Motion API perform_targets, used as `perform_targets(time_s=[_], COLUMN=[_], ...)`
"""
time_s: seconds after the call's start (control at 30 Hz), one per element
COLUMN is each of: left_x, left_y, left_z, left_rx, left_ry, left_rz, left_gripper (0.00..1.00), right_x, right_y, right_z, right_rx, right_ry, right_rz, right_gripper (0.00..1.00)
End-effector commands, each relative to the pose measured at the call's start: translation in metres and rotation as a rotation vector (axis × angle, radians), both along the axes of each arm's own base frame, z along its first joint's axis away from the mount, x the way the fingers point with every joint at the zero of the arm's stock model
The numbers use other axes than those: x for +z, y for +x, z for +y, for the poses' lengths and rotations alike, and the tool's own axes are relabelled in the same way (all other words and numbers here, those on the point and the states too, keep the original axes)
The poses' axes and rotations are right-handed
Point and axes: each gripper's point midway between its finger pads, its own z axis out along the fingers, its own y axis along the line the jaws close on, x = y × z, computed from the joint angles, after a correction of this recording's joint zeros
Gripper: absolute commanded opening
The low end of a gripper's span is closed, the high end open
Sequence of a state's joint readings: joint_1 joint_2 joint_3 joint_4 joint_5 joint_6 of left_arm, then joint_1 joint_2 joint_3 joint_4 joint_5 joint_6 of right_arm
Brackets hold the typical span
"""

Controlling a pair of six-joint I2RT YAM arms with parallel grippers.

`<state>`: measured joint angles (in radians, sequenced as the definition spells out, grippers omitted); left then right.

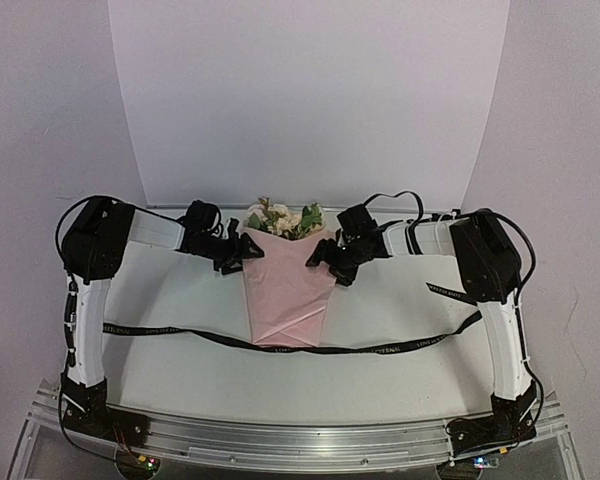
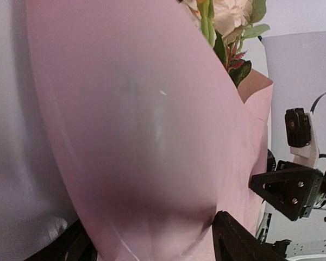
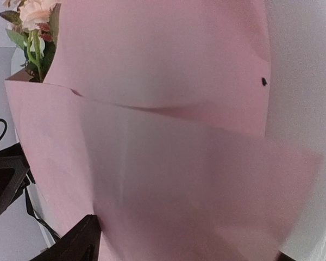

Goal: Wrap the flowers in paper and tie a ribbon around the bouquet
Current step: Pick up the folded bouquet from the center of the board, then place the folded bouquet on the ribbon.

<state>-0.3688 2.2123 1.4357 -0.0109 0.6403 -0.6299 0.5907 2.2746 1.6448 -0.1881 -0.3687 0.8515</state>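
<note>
One bouquet lies at the middle of the table, its narrow end toward the arms' bases and its open mouth toward the far side. Its paper is thin, matt and light pink, folded into a cone of overlapping flaps with sharp creased edges. The flowers, cream and pale pink roses among green leaves, poke out of the top. The ribbon, narrow and black with small gold print, trails flat across the table from side to side, crossing at the cone's tip. The left jaws sit at the cone's upper left edge and the right jaws at its upper right edge. Both stand wide with pink paper filling the gap between them, but I cannot tell whether either pair actually pinches it. The paper blocks most of both wrist views. A white backdrop curves up behind.
</note>
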Motion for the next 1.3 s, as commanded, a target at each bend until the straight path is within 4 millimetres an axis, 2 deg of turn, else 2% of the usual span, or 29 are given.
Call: perform_targets(time_s=[0.0,0.27,0.43,0.53,0.7,0.8,1.07,1.27], left_x=[-0.015,-0.011,-0.003,0.001,0.005,0.009,0.027,0.034], left_y=[-0.004,0.000,0.005,0.006,0.009,0.010,0.014,0.008], left_z=[-0.019,-0.036,-0.039,-0.040,-0.042,-0.044,-0.045,-0.044], left_rx=[-0.013,-0.028,-0.028,-0.031,-0.037,-0.042,-0.039,-0.040], left_ry=[0.020,0.040,0.048,0.051,0.053,0.051,0.058,0.065], left_rz=[0.043,0.021,-0.006,-0.018,-0.026,-0.020,-0.023,-0.015], left_gripper=[0.69,0.47,0.32,0.24,0.15,0.13,0.12,0.12], right_x=[-0.004,0.012,0.020,0.025,0.029,0.034,0.055,0.061], right_y=[0.003,0.007,0.007,0.006,0.005,0.006,0.007,0.001], right_z=[0.008,0.013,0.017,0.021,0.025,0.026,0.026,0.025], right_rx=[0.011,0.077,0.117,0.142,0.165,0.166,0.166,0.170], right_ry=[0.009,-0.045,-0.088,-0.116,-0.147,-0.156,-0.158,-0.161], right_rz=[0.014,-0.045,-0.073,-0.090,-0.106,-0.115,-0.145,-0.143], right_gripper=[0.71,0.44,0.20,0.09,0.01,0.00,0.00,0.00])
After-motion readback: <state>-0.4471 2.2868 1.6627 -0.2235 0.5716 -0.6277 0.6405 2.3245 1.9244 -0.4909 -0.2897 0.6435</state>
